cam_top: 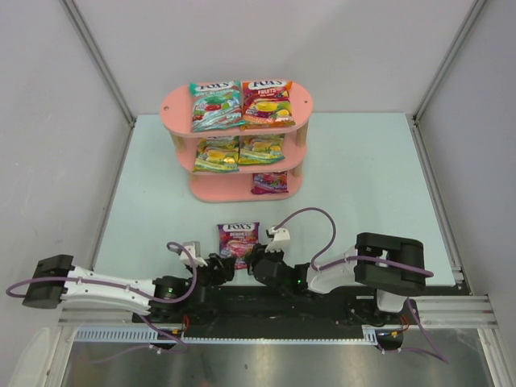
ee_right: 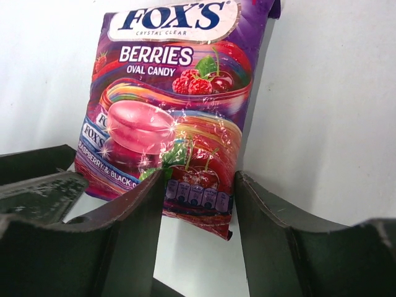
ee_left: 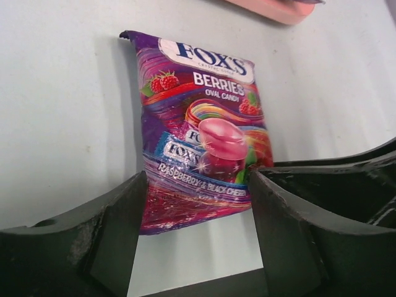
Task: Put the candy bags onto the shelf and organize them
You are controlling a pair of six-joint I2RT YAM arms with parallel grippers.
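Nearest the bases, the left gripper [ee_left: 198, 185] and right gripper [ee_right: 199, 182] crowd together at the near edge of the one loose purple bag [cam_top: 238, 239], which lies flat and face up on the table [cam_top: 363, 177]; each gripper has its jaws apart, the left straddling most of the bag's bottom edge, the right framing only one bottom corner, and neither seems to pinch the foil; beyond stands the shelf [cam_top: 173, 109], its bottom board carrying a second purple bag [cam_top: 269, 182] on the right half with the left half bare, two yellow-green bags [cam_top: 239, 151] on the middle board, a teal bag [cam_top: 216, 105] and a red-orange bag [cam_top: 267, 102] on top; the likely trouble lies in the crowding, since two sets of fingers closing on one edge could knock together; the glossy packet may also skate away instead of lifting, and a corner-held bag could droop and catch the middle board on its way in
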